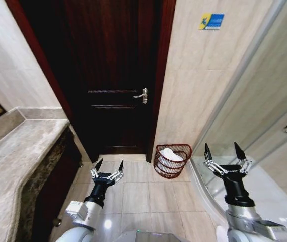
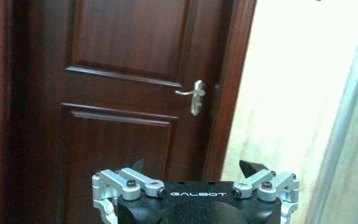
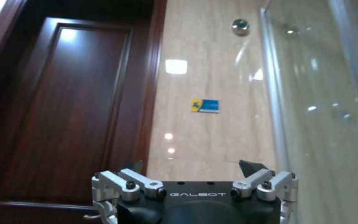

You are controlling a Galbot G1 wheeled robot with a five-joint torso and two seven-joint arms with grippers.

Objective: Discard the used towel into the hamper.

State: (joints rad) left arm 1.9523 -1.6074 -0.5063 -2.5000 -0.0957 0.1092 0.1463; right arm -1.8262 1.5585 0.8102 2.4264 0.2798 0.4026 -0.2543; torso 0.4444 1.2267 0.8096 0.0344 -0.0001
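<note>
Nearest, the left end effector point(image 1: 108, 167) and right end effector point(image 1: 225, 151) are held raised above the tiled floor point(image 1: 143, 196), each with fingers spread apart and nothing gripped. Farther on, the hamper point(image 1: 171, 160) is seen on the floor by the wall, right of the door point(image 1: 113, 75), with the towel point(image 1: 172, 154) lying inside it.

Hamper with towel, beside the door

The hamper point(image 1: 172, 161), a round red-brown open-weave basket, stands upright on the floor just right of the dark door point(image 1: 114, 75), against the wall; a white towel point(image 1: 171, 154) lies inside it.
</note>
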